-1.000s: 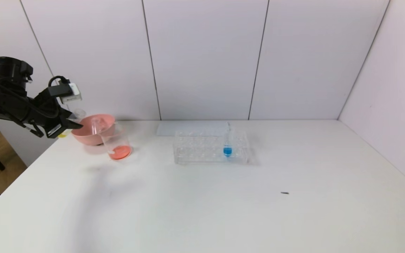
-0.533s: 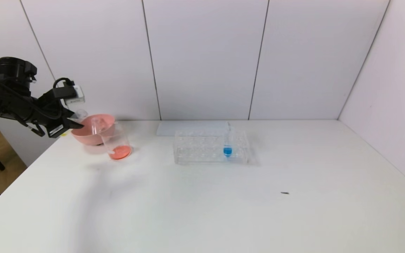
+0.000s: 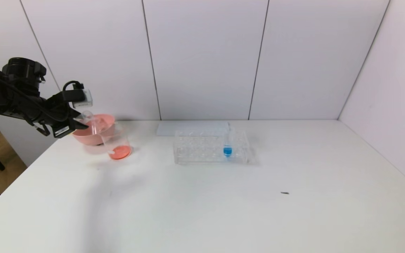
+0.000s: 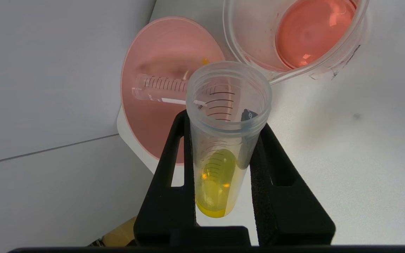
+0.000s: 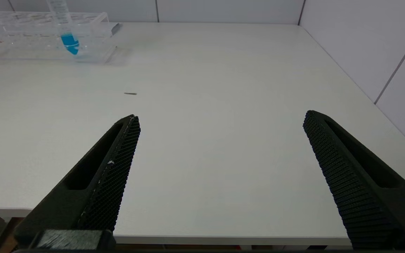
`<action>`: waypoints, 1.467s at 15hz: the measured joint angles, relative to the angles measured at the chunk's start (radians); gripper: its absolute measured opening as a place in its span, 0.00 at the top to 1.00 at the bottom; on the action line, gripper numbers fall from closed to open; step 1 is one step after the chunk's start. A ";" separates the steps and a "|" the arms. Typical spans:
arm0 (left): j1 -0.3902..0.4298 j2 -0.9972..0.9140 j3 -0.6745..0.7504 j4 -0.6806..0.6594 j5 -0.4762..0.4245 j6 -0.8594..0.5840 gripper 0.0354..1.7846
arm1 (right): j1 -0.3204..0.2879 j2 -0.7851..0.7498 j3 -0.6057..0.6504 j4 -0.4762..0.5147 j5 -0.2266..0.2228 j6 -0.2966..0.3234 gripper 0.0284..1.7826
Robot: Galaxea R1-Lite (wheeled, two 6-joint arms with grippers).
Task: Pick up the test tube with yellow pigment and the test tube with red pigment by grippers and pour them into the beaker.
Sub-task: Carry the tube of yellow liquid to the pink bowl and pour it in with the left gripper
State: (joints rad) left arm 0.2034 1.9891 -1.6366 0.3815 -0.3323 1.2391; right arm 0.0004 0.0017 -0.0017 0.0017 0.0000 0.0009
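My left gripper (image 3: 78, 123) is shut on the test tube with yellow pigment (image 4: 220, 165) and holds it tilted in the air at the table's far left, its open mouth (image 3: 88, 115) over the near rim of the pink bowl (image 3: 97, 135). In the left wrist view the gripper (image 4: 223, 121) has the tube between its jaws. The beaker (image 3: 117, 142) stands just right of the bowl with red-orange liquid (image 4: 311, 31) in its bottom. An empty clear tube (image 4: 158, 89) lies in the bowl; no tube with red liquid shows. My right gripper (image 5: 220, 119) is open and empty over the table's front edge.
A clear tube rack (image 3: 211, 147) stands mid-table with a blue-liquid tube (image 3: 227, 146) in it; both show in the right wrist view (image 5: 30, 38). A flat grey sheet (image 3: 188, 128) lies behind the rack. A small dark speck (image 3: 284, 193) lies on the white table.
My left gripper has barely moved with the yellow tube, still at the pink bowl's rim. Nothing else has moved.
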 joint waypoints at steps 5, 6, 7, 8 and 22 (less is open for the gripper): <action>-0.006 0.001 -0.002 -0.005 0.001 0.053 0.76 | 0.000 0.000 0.000 0.000 0.000 0.001 0.05; -0.010 0.002 -0.006 -0.003 0.001 0.068 0.76 | 0.000 0.000 0.000 0.000 0.000 0.000 0.05; -0.013 0.003 -0.010 -0.001 0.003 0.085 0.76 | 0.000 0.000 0.000 0.000 0.000 0.000 0.05; -0.015 0.004 -0.013 -0.001 0.003 0.098 0.76 | 0.000 0.000 0.000 0.000 0.000 0.000 0.05; -0.029 0.023 -0.034 -0.013 0.044 0.163 0.76 | 0.000 0.000 0.000 0.000 0.000 0.000 0.05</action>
State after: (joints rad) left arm 0.1745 2.0117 -1.6709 0.3689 -0.2885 1.4017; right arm 0.0009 0.0017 -0.0017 0.0017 0.0000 0.0013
